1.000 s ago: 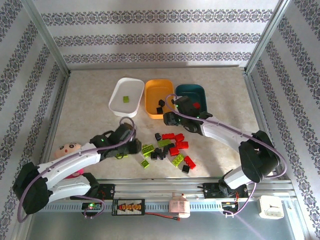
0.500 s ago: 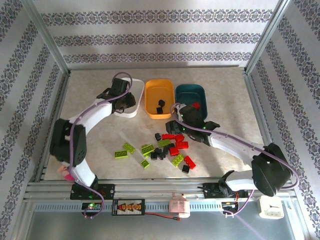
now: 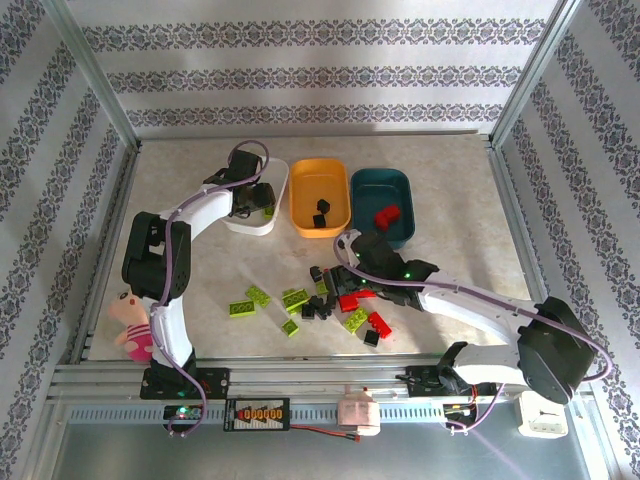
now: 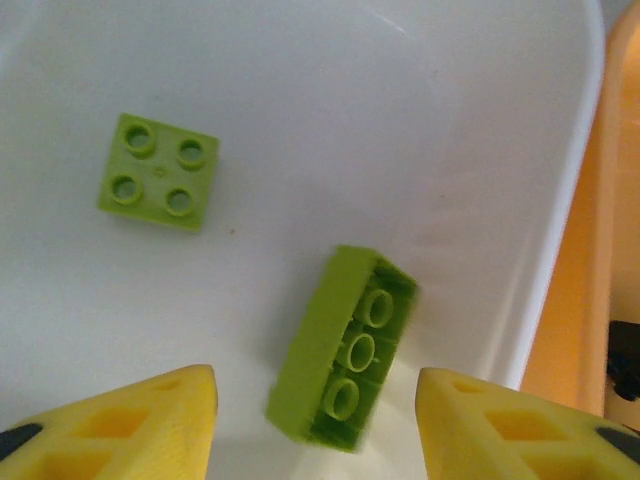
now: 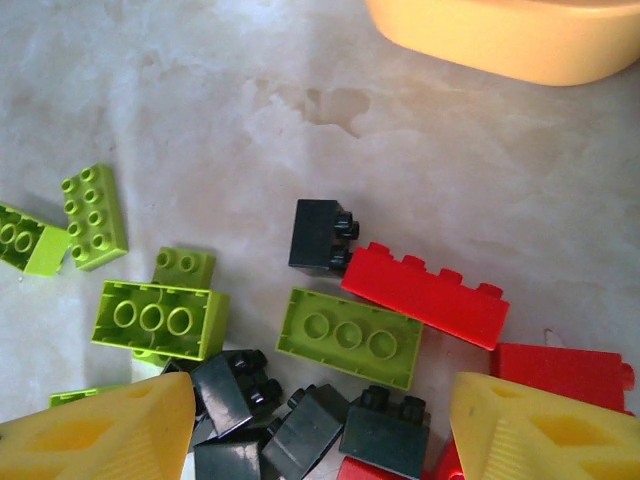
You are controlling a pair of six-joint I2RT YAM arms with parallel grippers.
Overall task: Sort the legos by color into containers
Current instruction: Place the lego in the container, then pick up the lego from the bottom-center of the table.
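Lime goes in white, and here it is. A long lime brick sits tipped on its side on the floor of the white tray, hollow underside facing me. It looks a touch blurred, so I can't swear it has settled. A square lime brick lies studs-up beside it, apart.

My left gripper hangs right over the long one with its jaws spread. There's a gap between the brick and each finger, so nothing is in its grasp.

Moving out: the trays stand in a row toward the far edge of the table, white at the left. The orange tray is in the middle with two black bricks in it. The teal tray is on the right, carrying two red bricks. One colour per tray, then, which is why the lime lands here.

The unsorted legos lie mixed in a heap nearer the table's near edge, lime, red and black together.

My right gripper hovers low over that heap, jaws wide and empty, straddling a cluster of black pieces. A long red brick and an upturned lime one lie just beyond. I'd judge it's lining up its next pick.

I can read no brand or lettering on any brick or tray.
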